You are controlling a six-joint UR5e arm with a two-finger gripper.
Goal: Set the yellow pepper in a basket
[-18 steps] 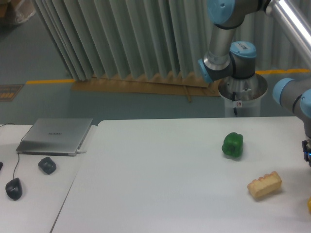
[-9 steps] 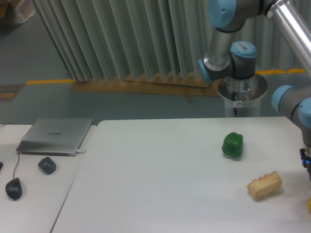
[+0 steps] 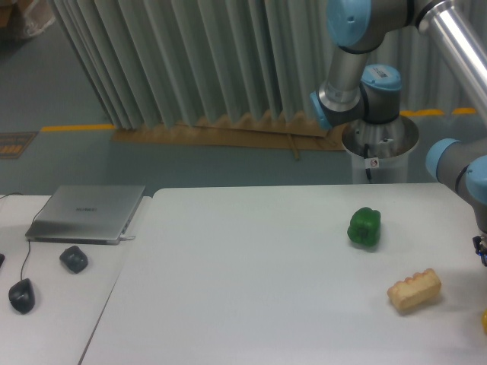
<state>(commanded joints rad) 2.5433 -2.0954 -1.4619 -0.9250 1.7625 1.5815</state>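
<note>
Only a thin bright yellow sliver of the yellow pepper [image 3: 484, 321] shows at the right edge of the frame, low on the white table. The arm's wrist comes down along that same edge, and just a small dark part of it shows above the pepper. The gripper's fingers are outside the frame. No basket is in view.
A green pepper [image 3: 364, 226] sits on the table [image 3: 251, 281] right of the middle. A tan ridged block [image 3: 415, 289] lies in front of it. On the left table are a closed laptop [image 3: 87, 213] and two dark mice [image 3: 74, 258]. The arm's base [image 3: 379, 141] stands behind the table.
The arm's wrist at the right edge has shifted slightly down, and about as much of it shows now. The objects on the table have stayed where they were.
</note>
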